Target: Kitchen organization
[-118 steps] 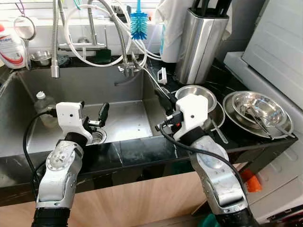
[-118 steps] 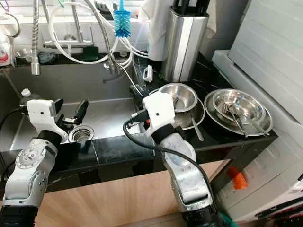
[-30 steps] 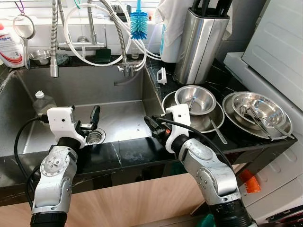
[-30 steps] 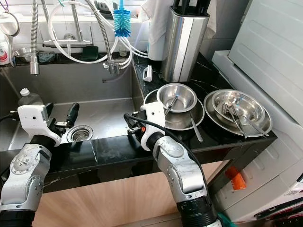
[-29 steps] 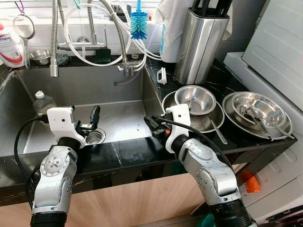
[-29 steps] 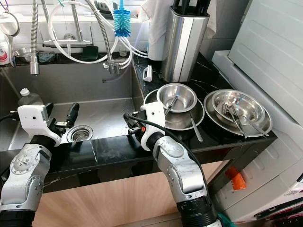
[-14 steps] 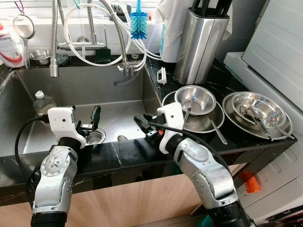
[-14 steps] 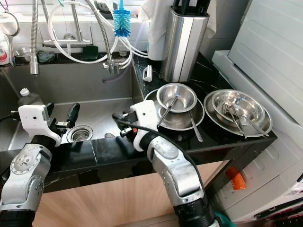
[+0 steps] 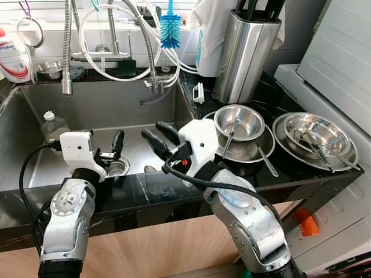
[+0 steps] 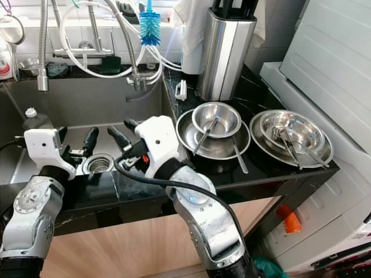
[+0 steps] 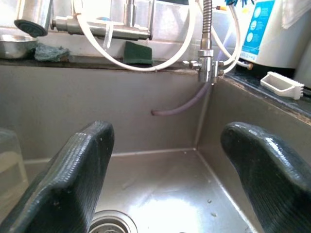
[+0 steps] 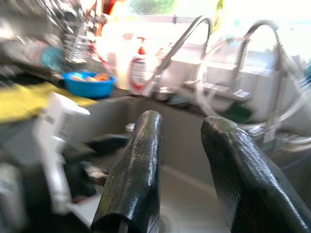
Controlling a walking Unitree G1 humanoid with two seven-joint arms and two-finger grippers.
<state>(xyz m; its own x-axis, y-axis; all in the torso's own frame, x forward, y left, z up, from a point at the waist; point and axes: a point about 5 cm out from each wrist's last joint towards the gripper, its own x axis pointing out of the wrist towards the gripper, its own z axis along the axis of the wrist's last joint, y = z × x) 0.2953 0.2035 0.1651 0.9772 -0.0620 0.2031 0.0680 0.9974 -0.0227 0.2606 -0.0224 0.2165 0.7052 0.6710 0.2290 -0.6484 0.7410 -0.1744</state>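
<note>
Over the sink [image 9: 35, 168] near its front edge, both the left gripper [image 9: 116, 147] and the right gripper [image 9: 155, 134] hang with fingers apart and empty, while the steel bowl [image 9: 239, 121] with utensils waits on the counter's right side, probably for washing.

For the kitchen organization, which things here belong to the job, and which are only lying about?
Belong to the job:
right gripper, open, over the sink
left gripper
small bowl
stacked plates

Lying about:
blue brush
knife block
bottle
</note>
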